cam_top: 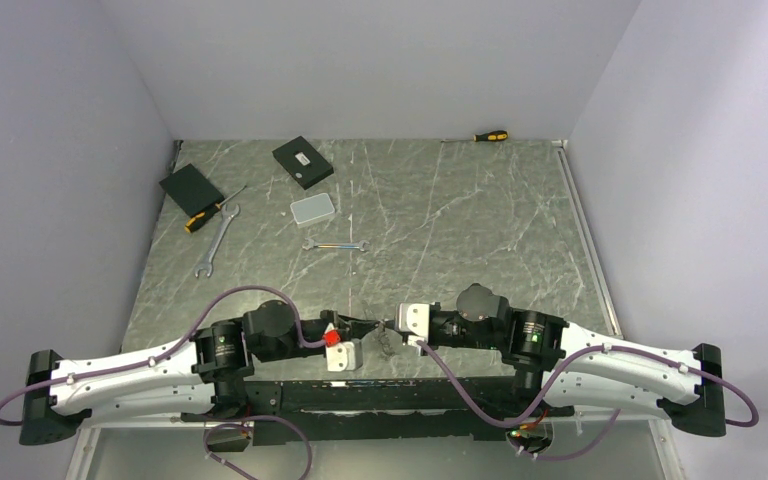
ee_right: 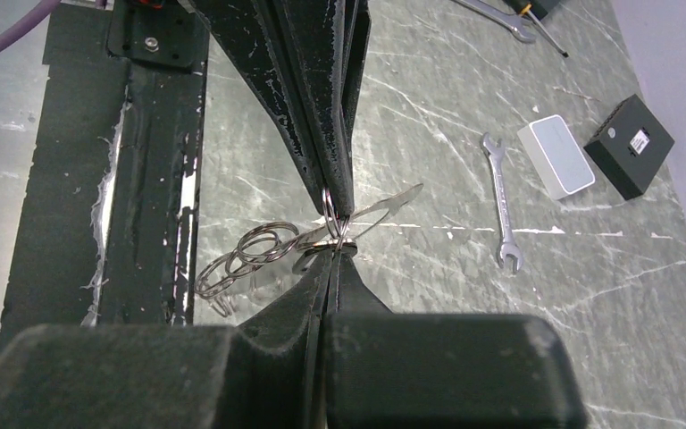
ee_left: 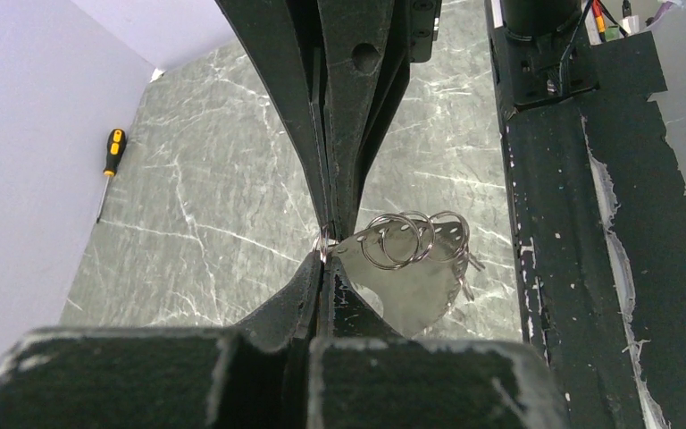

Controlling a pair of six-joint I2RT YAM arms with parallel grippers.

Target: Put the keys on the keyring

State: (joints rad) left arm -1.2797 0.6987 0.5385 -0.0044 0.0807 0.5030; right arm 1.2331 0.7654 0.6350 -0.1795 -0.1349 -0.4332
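My two grippers meet tip to tip at the table's near centre, the left gripper (cam_top: 358, 340) facing the right gripper (cam_top: 402, 328). The keyring (ee_left: 402, 239) is a chain of linked silver rings hanging between them (cam_top: 386, 342). In the left wrist view my left gripper (ee_left: 324, 259) is shut on a small end ring (ee_left: 323, 241). In the right wrist view my right gripper (ee_right: 332, 247) is shut at the head of a flat silvery key (ee_right: 393, 202), with the ring (ee_right: 335, 214) passing through there and the chain (ee_right: 250, 255) trailing left. No black-headed key shows.
A small wrench (cam_top: 335, 245), a grey box (cam_top: 313, 209), two black boxes (cam_top: 302, 162) (cam_top: 190, 187), a larger wrench (cam_top: 215, 240) and a screwdriver (cam_top: 208, 214) lie at the far left. Another screwdriver (cam_top: 490, 136) lies by the back wall. The black base rail (cam_top: 380, 395) runs just below the grippers.
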